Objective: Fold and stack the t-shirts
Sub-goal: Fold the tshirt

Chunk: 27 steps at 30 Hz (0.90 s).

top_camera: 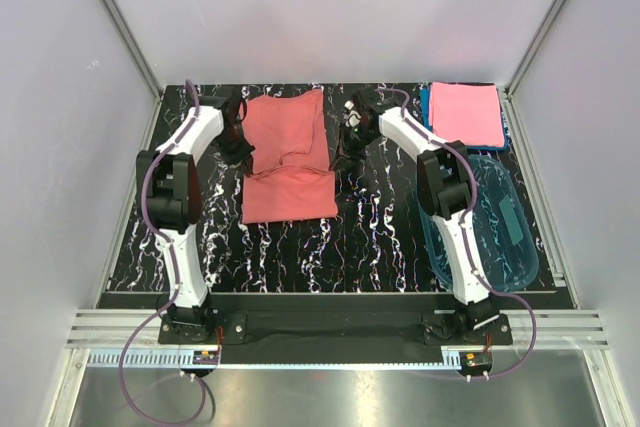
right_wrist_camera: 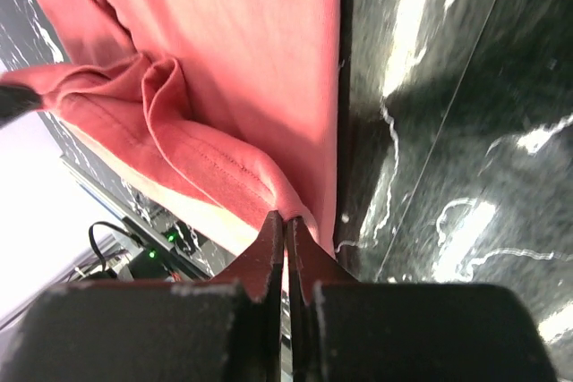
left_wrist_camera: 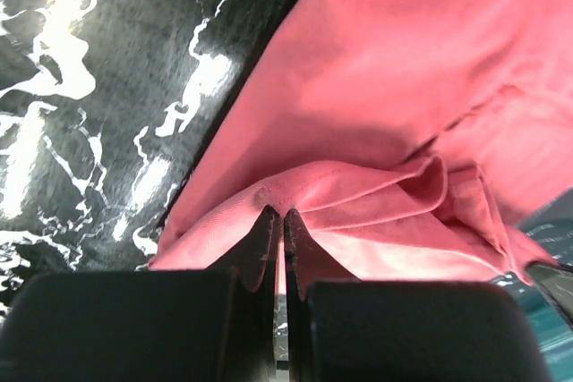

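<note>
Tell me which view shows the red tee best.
Top external: nearly the whole red tee is in frame, outline and fold visible. Each wrist view shows only part of it close up.

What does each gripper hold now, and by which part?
Both hold the salmon t-shirt. The left gripper pinches its left side edge, the right gripper its right side edge.

1. Your left white-and-black jointed arm (top_camera: 178, 182): elbow raised, forearm reaching forward. Its black two-finger left gripper (left_wrist_camera: 277, 214) has its jaws pressed together, with a fold of the salmon-red cloth t-shirt (left_wrist_camera: 385, 87) nipped at the tips.
2. Your right white-and-black jointed arm (top_camera: 447, 192): mirrored pose. Its black two-finger right gripper (right_wrist_camera: 285, 218) is likewise closed, with that shirt's hem caught between the tips.
</note>
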Each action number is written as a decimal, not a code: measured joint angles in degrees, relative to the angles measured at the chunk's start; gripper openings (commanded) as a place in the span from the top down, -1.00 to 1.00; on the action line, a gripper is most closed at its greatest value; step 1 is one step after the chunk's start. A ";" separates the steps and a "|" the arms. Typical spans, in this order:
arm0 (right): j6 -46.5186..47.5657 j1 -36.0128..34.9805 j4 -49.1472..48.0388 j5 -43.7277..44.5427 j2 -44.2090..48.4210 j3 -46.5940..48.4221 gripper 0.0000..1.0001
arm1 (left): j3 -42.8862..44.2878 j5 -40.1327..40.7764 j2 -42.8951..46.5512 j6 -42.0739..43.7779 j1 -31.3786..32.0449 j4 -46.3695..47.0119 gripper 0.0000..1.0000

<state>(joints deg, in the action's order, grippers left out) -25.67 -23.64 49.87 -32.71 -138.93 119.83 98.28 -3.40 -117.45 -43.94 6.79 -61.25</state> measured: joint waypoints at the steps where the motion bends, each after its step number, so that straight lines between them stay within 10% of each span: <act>1: 0.04 0.11 0.13 -0.07 -0.61 0.76 0.99 | 0.00 -0.09 -0.57 0.04 -0.02 0.09 1.00; 11: 0.17 1.31 0.63 -2.14 -3.67 5.92 0.77 | 1.60 -1.25 -2.14 0.04 -1.03 0.68 1.00; 23: -2.25 4.72 2.34 -4.26 -14.47 23.96 0.02 | 3.48 -0.83 -2.08 0.24 -3.65 3.41 -0.23; 27: -1.97 7.02 2.27 -3.74 -11.02 19.65 -0.03 | -1.62 -1.07 5.66 1.57 -3.89 6.27 -0.23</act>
<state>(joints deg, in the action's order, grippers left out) -27.64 -16.62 52.14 -36.45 -149.95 139.48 96.66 -4.47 -111.79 -42.37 2.90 -54.98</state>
